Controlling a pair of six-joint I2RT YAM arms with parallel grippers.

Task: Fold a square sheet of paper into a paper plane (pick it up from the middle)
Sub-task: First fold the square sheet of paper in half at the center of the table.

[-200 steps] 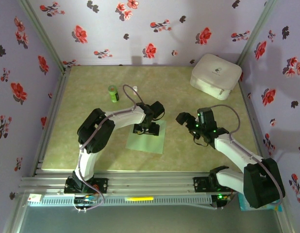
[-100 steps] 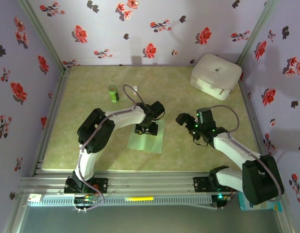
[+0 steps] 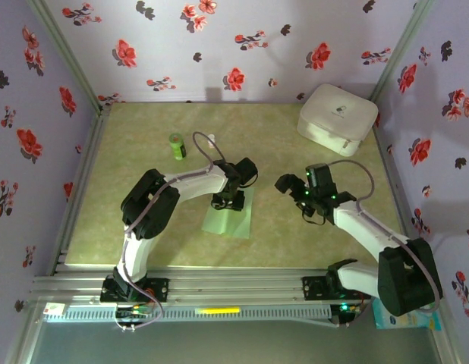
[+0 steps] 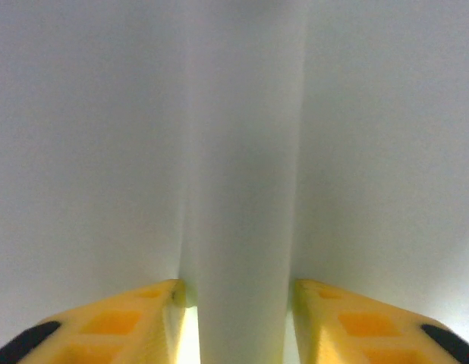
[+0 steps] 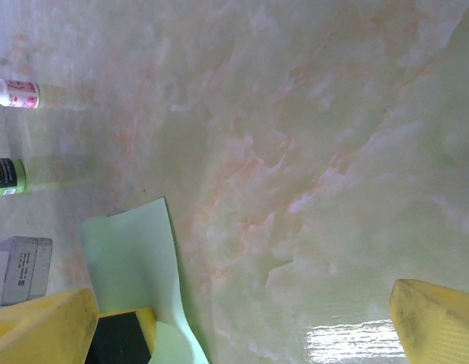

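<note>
left fingers pinching square sheet of paper (a raised ridge)

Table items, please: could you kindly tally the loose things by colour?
Pale green: 1, the square sheet of paper
Dark green: 1, the small bottle
White: 2, the rounded case and a small white item beside the bottle
Total: 4

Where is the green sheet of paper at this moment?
In the top view the paper lies mid-table, under the left pincer, which pinches a ridge at its middle; the green bottle stands further back.
</note>
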